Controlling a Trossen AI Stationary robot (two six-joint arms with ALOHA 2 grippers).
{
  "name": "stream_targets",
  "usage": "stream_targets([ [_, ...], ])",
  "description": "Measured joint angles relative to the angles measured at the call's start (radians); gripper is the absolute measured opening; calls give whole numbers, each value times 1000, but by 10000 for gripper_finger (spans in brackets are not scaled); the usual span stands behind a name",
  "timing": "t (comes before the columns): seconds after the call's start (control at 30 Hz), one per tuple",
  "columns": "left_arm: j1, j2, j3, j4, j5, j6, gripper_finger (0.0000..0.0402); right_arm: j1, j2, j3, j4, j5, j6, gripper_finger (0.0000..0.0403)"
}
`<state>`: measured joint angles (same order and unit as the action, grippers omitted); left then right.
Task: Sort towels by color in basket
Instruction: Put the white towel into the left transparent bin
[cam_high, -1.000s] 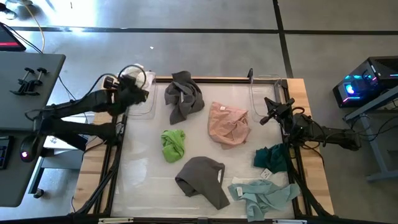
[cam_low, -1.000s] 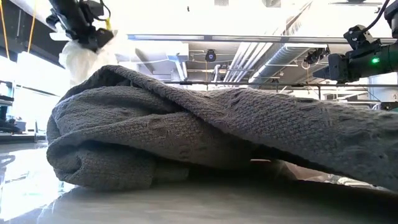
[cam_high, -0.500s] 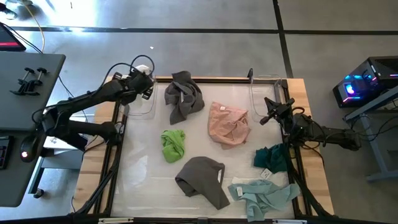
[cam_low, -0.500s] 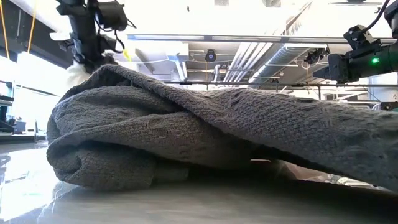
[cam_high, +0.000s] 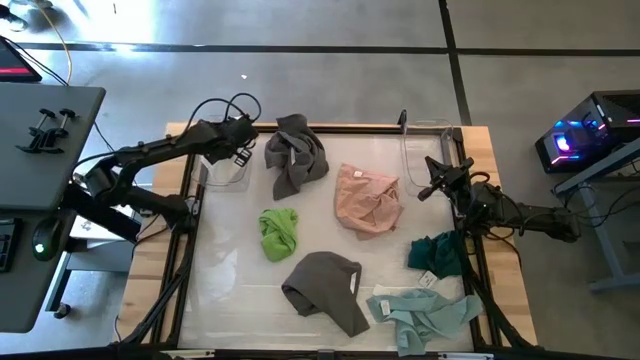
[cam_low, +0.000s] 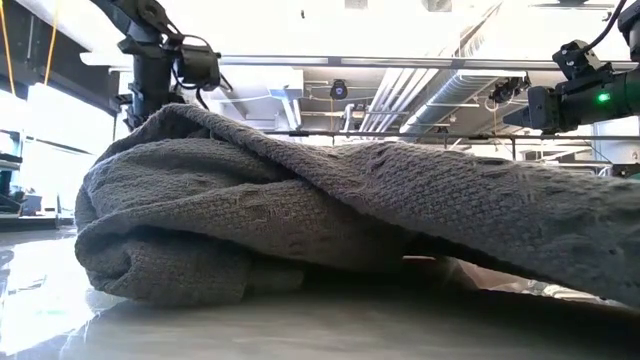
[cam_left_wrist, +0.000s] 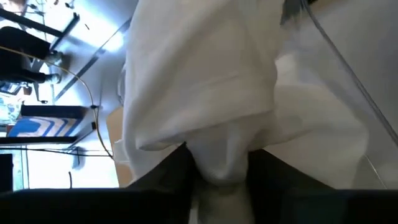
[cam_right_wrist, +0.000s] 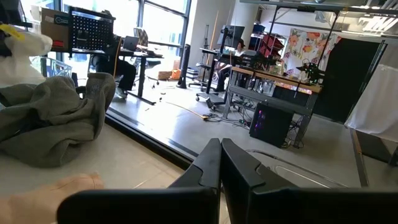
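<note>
At the far left corner of the table (cam_high: 505, 290), the left gripper (cam_high: 240, 143) hangs over a clear bin (cam_high: 222, 172). In its own wrist view a cream towel (cam_left_wrist: 205, 93) fills most of the picture. The two dark fingers (cam_left_wrist: 165, 180) sit on either side of a fold of that towel, with the cloth between them. They look a little apart, but I cannot tell if they are gripping the towel or letting it go.

The right gripper (cam_high: 432, 188) waits by the right edge of the table, near another clear bin (cam_high: 425, 150) at the far right corner. Its fingers (cam_right_wrist: 214, 165) are pressed together and hold nothing.

Six more towels lie on the table. A dark grey towel (cam_high: 295, 152) is bunched up at the far side, just beside the left bin. A pink towel (cam_high: 368, 198) lies in the middle, a bit to the right. A lime green towel (cam_high: 279, 231) is in a small heap left of the middle. A second dark grey towel (cam_high: 325, 288) sits near the front edge. In the low view this one blocks most of the table. A dark teal towel (cam_high: 437, 254) lies near the right edge, close to the right arm. A pale mint towel (cam_high: 425, 314) is spread at the front right corner, just beside the second grey one.
</note>
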<state>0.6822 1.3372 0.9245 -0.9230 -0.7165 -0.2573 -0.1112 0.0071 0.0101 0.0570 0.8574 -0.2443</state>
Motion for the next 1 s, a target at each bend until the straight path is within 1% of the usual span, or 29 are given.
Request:
stream_targets([
  [0.13,14,10,0,-1,3,0,165,0,0,0,0,0,0,0],
  [0.23,15,1,0,-33,13,0,183,0,0,0,0,0,0,0],
  [0.43,10,-12,70,-219,157,-17,188,0,0,0,0,0,0,0],
  [0.47,10,-14,83,-231,167,-18,187,0,0,0,0,0,0,0],
  [0.57,10,-20,105,-214,153,-18,177,0,0,0,0,0,0,0],
  [0.67,26,-19,99,-118,158,23,162,0,0,0,0,0,0,0],
  [0.8,69,-4,59,7,166,64,128,0,0,0,0,0,0,0],
  [1.0,140,33,-15,94,217,88,71,0,0,0,0,0,0,0],
])
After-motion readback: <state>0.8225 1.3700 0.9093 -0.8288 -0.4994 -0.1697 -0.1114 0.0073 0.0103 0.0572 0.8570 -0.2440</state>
